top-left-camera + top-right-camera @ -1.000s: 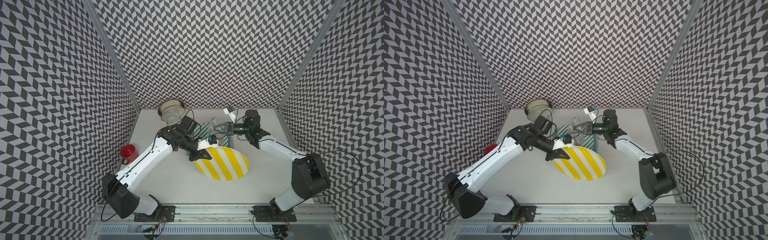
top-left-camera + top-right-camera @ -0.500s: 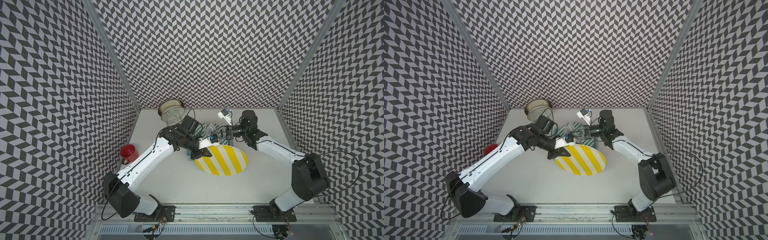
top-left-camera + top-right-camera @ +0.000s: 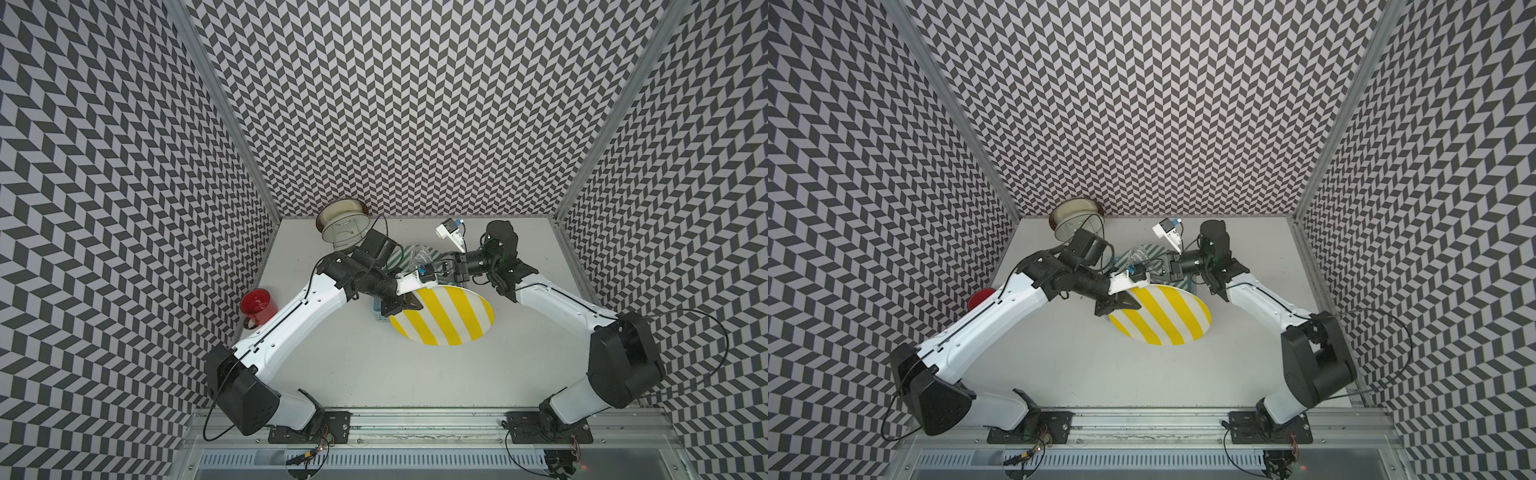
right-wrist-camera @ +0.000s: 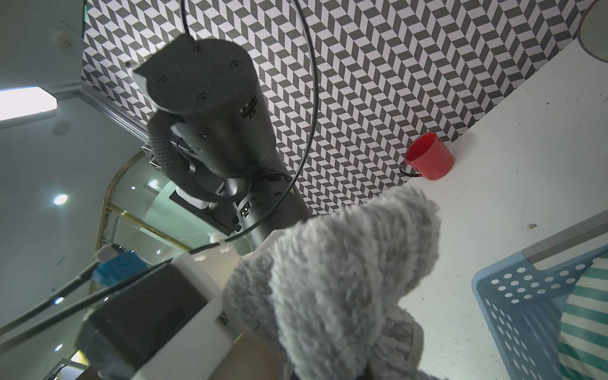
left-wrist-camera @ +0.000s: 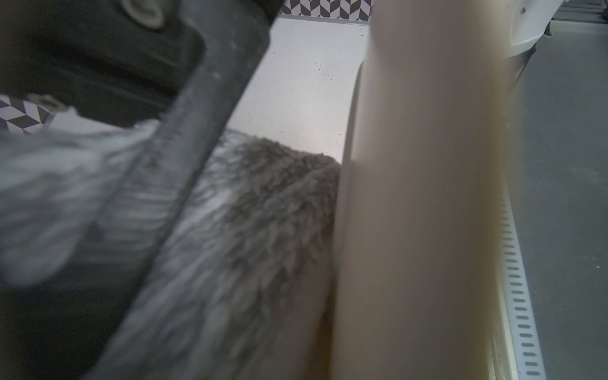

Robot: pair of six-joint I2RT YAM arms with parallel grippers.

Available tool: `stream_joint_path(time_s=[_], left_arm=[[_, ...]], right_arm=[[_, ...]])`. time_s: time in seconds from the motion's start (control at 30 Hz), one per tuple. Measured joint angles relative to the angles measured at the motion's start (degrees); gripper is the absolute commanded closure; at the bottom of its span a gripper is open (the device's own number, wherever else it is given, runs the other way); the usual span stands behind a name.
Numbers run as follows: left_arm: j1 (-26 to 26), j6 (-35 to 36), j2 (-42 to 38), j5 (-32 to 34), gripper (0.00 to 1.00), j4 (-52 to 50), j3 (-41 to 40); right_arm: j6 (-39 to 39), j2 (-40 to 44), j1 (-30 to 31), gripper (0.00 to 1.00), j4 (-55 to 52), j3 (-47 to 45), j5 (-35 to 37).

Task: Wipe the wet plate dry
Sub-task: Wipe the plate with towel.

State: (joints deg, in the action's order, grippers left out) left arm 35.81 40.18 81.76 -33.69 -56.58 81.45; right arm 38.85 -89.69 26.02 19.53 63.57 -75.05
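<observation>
While the yellow-striped white plate stood tilted, the left fingers clamped its rim and the right fingers, arm bent inward, gripped a fluffy grey cloth behind it.

Three walls stand around the white table, and all carry the same pattern of dark grey and pale slanted blocks in zigzag rows. Where the walls meet, slim metal posts rise from the back corners of the table. Along the front edge lies a metal rail, and in front of it a strip with many small slots. The right wrist view shows a pale ceiling with a bright long lamp, some small round lights and a gold-edged glass arch.
</observation>
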Motion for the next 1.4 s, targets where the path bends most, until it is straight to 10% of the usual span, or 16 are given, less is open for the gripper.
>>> stream_joint_path(time_s=[1.4], left_arm=[[-17.3,7.6,-2.8,-7.4,1.0,-7.7,0.0]], right_arm=[[-2.5,3.7,-2.0,1.0,1.4,-2.8,3.8]])
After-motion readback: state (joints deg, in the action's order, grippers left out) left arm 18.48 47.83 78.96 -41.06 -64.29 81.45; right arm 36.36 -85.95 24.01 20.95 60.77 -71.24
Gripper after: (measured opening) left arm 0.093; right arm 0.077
